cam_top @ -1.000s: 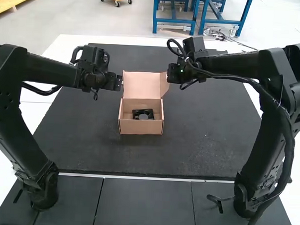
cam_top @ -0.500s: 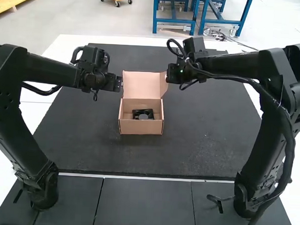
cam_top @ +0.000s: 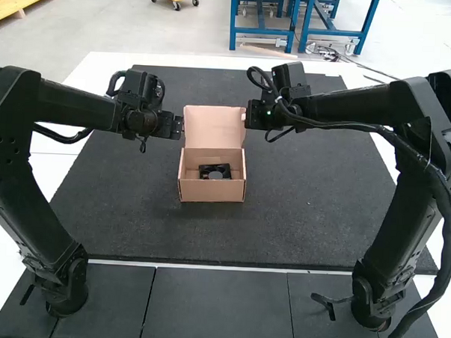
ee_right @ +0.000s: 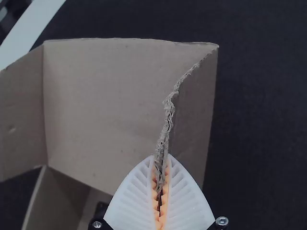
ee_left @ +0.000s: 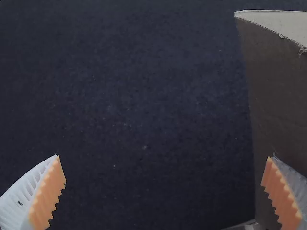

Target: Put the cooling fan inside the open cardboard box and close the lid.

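Note:
An open cardboard box (cam_top: 212, 189) stands mid-mat with its lid (cam_top: 211, 126) raised at the back. The black cooling fan (cam_top: 213, 171) lies flat inside it. My right gripper (cam_top: 247, 116) is at the lid's right edge; in the right wrist view it (ee_right: 160, 162) is shut on the ragged edge of the lid's side flap (ee_right: 192, 110). My left gripper (cam_top: 178, 127) hovers just off the lid's left edge. In the left wrist view it (ee_left: 163, 158) is open wide, with the cardboard (ee_left: 276, 86) beside one orange pad (ee_left: 280, 199) and bare mat between the fingers.
A black mat (cam_top: 307, 187) covers the table, with a white border (cam_top: 88, 66) at the back left. Open mat lies in front of the box and on both sides of it.
My right gripper has shifted slightly left, bringing the lid's right flap inward. The left arm and the box have stayed put.

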### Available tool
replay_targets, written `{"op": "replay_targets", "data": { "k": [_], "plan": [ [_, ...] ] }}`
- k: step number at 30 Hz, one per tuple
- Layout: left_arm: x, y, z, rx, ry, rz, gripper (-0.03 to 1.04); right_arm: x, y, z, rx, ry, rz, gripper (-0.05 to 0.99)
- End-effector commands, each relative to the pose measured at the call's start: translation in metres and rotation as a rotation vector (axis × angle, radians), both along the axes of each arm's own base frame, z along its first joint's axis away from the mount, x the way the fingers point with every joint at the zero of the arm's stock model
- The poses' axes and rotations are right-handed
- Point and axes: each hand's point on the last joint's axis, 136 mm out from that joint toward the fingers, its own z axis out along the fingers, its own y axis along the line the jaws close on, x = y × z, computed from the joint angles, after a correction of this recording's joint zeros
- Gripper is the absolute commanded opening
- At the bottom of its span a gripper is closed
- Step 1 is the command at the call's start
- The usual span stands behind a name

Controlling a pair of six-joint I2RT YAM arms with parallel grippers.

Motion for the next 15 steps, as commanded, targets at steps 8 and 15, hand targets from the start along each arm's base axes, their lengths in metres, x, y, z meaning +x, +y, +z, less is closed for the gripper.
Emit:
{"op": "replay_targets", "data": {
  "k": [8, 15],
  "plan": [
    [0.008, -0.006, 0.015, -0.030, -0.027, 0.002, 0.97, -0.034, 0.014, -0.038, 0.020, 0.066, 0.050, -0.01],
    [0.003, -0.004, 0.013, -0.031, -0.007, 0.005, 0.97, -0.044, 0.017, -0.048, 0.012, 0.076, 0.057, -0.01]
  ]
}}
